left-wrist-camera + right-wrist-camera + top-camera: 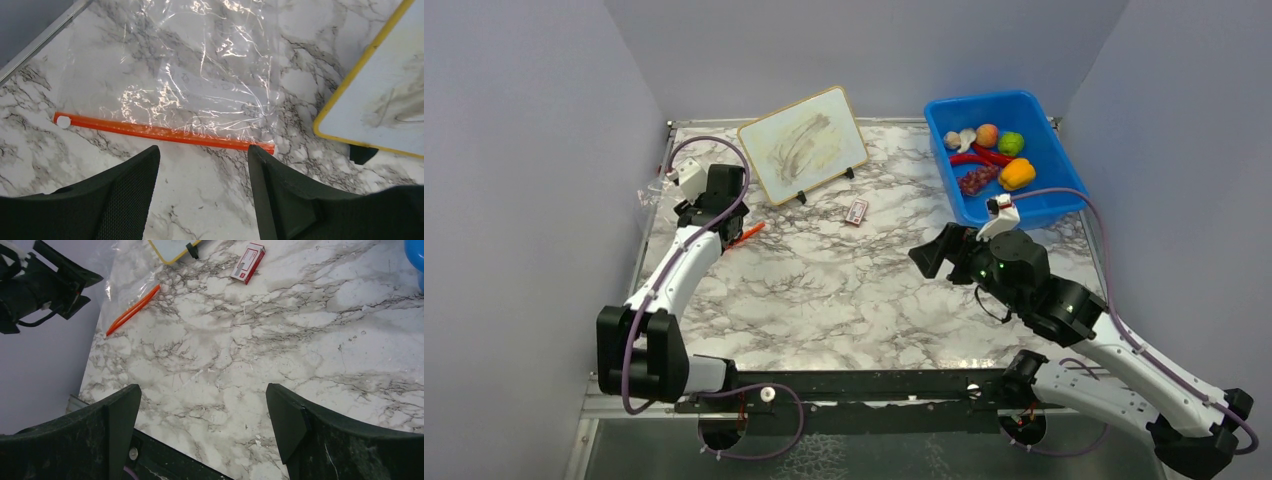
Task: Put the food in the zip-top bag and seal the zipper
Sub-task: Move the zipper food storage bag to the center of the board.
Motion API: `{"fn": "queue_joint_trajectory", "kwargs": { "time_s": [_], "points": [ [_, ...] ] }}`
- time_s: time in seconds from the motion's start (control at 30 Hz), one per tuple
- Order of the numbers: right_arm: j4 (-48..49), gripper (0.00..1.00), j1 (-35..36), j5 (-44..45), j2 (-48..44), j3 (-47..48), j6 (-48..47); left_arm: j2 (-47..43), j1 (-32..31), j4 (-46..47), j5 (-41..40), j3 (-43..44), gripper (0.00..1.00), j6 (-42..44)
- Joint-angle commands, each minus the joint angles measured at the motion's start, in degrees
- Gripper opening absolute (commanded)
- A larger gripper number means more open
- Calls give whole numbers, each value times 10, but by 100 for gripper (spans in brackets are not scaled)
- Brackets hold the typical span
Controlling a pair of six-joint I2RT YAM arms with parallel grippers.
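**A:** What's the bench (824, 300) like?

**B:** It has a white marble pattern with grey veins, and a metal rail (37, 45) runs along its left edge.

**A:** And what lies on it?

**B:** A yellow-framed board (802, 145) leans on a black stand (362, 152) near the back. Left of the board, a clear bag (190, 75) lies flat with its orange zipper (160, 131) on the near side. Just in front of the board's right end is a small red-and-white box (856, 211). Well right of the board sits a blue bin (1054, 170).
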Motion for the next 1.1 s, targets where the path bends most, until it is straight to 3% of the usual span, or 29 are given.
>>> {"fn": "queue_joint_trajectory", "kwargs": {
  "time_s": [0.0, 0.1, 0.27, 0.4, 0.77, 1.07],
  "points": [
    [17, 97, 4, -7, -20, -7, 2, 59, 27, -9, -12, 23, 65, -16],
    [25, 97, 4, -9, -27, -14, 10, 110, 51, -10, -24, 36, 64, -10],
    [37, 97, 4, -22, -28, -20, 11, 188, 99, 7, 71, 69, 70, 28],
    [28, 97, 4, -15, -25, -12, 13, 231, 112, 8, 84, 81, 74, 46],
    [10, 97, 4, 6, -31, -21, 32, 264, 112, 4, 129, 42, 71, 47],
    [-14, 97, 4, 9, -28, -18, 44, 242, 107, -6, 216, -16, 70, 22]
  ]
}}
